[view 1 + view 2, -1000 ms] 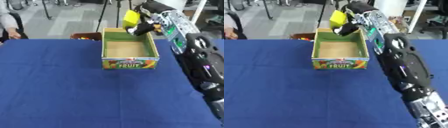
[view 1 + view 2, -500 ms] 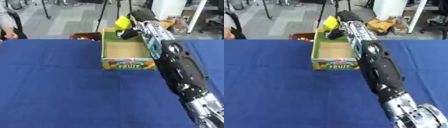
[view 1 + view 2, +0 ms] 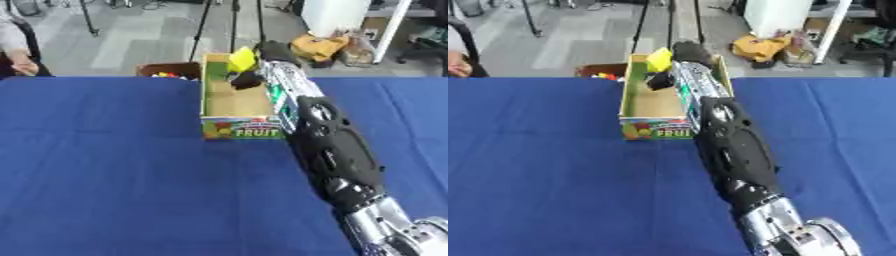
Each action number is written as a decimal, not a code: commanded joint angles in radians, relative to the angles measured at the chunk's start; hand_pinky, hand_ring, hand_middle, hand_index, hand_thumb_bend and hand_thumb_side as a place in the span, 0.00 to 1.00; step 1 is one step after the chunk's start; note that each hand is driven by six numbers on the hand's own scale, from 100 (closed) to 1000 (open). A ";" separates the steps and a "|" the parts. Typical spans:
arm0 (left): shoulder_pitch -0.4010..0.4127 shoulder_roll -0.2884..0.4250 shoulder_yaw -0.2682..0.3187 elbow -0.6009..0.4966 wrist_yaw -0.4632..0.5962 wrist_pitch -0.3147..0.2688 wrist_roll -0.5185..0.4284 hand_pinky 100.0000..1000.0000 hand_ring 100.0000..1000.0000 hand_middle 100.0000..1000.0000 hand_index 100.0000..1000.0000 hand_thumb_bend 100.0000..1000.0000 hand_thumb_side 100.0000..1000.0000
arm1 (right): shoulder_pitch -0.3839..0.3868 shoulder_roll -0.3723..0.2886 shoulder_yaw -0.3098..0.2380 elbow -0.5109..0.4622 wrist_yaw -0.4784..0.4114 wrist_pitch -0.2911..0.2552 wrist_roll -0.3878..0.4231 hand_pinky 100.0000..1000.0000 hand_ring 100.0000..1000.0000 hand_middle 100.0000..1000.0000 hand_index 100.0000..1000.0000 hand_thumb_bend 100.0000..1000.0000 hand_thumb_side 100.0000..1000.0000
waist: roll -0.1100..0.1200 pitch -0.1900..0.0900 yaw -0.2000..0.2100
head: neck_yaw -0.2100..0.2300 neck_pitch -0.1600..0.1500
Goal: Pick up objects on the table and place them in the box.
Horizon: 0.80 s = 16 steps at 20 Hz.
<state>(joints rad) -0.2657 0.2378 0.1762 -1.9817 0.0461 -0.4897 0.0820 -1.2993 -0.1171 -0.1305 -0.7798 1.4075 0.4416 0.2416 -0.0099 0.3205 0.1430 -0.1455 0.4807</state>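
Broadly, we see the blue table [image 3: 105, 175] with nothing loose left on its cloth in view, so our judgement is that this is a late or last delivery. Our right arm [image 3: 328, 150] stretches from the lower right all the way across to the fruit box [image 3: 234, 102], lying close along its right wall. That is our first worry: the arm looks to be touching or nearly touching that wall, and any sideways swing on release or withdrawal could shove or tip the light cardboard box.

Our right hand [image 3: 249, 79] is over the far end of the box, fingers curled around a yellow object [image 3: 242, 59], which sits above the far rim rather than down inside. If we let go from here, it may strike the back wall, bounce out and drop behind the table near the small brown bin [image 3: 168, 71]. Lowering it into the box first seems safer. Our left hand shows in neither view.
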 commanded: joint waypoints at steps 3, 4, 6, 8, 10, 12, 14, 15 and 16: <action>-0.015 0.008 0.000 -0.018 0.002 -0.004 -0.007 0.55 0.68 0.84 0.98 0.00 1.00 | -0.022 0.001 -0.021 0.006 0.028 0.088 -0.044 0.81 0.69 0.28 0.44 0.00 0.50 | 0.005 -0.008 0.011 | -0.017 -0.026; -0.017 0.008 -0.001 -0.018 0.002 -0.004 -0.008 0.55 0.68 0.84 0.98 0.00 1.00 | -0.020 0.003 -0.027 0.008 0.030 0.107 -0.053 0.81 0.69 0.28 0.45 0.00 0.50 | 0.005 -0.006 0.014 | -0.020 -0.030; -0.021 0.008 -0.002 -0.018 0.002 -0.006 -0.009 0.55 0.68 0.84 0.98 0.00 1.00 | -0.017 0.006 -0.038 0.008 0.030 0.147 -0.071 0.81 0.69 0.28 0.45 0.00 0.50 | 0.004 0.002 0.023 | -0.029 -0.039; -0.024 0.007 -0.002 -0.018 0.002 -0.008 -0.010 0.55 0.68 0.84 0.98 0.00 1.00 | -0.014 0.010 -0.048 0.008 0.027 0.182 -0.086 0.81 0.69 0.28 0.45 0.00 0.50 | 0.003 0.007 0.030 | -0.037 -0.046; -0.028 0.006 -0.003 -0.018 0.003 -0.010 -0.011 0.55 0.68 0.84 0.98 0.00 1.00 | -0.011 0.013 -0.056 0.006 0.020 0.213 -0.100 0.81 0.69 0.28 0.45 0.00 0.50 | 0.002 0.014 0.037 | -0.045 -0.054; -0.031 0.005 -0.003 -0.018 0.003 -0.011 -0.012 0.55 0.68 0.84 0.98 0.00 1.00 | -0.006 0.017 -0.060 0.006 0.011 0.236 -0.110 0.81 0.70 0.28 0.46 0.00 0.50 | 0.001 0.020 0.043 | -0.049 -0.061; -0.033 0.004 -0.003 -0.018 0.003 -0.012 -0.013 0.55 0.68 0.84 0.98 0.00 1.00 | -0.003 0.019 -0.061 0.008 0.005 0.252 -0.121 0.81 0.70 0.29 0.47 0.00 0.50 | 0.001 0.025 0.048 | -0.052 -0.066; -0.034 0.004 -0.004 -0.018 0.003 -0.013 -0.014 0.55 0.68 0.84 0.98 0.00 1.00 | -0.001 0.019 -0.062 0.009 0.003 0.262 -0.128 0.81 0.70 0.29 0.47 0.00 0.50 | 0.001 0.028 0.050 | -0.054 -0.068; -0.035 0.004 -0.004 -0.018 0.002 -0.013 -0.014 0.55 0.68 0.84 0.98 0.00 1.00 | 0.000 0.019 -0.062 0.011 0.003 0.270 -0.136 0.81 0.70 0.30 0.47 0.00 0.50 | 0.001 0.030 0.052 | -0.055 -0.069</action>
<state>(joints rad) -0.2902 0.2296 0.1704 -1.9817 0.0462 -0.5007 0.0709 -1.2817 -0.0909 -0.1903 -0.7585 1.4179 0.6993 0.1150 -0.0136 0.3699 0.1935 -0.1963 0.4268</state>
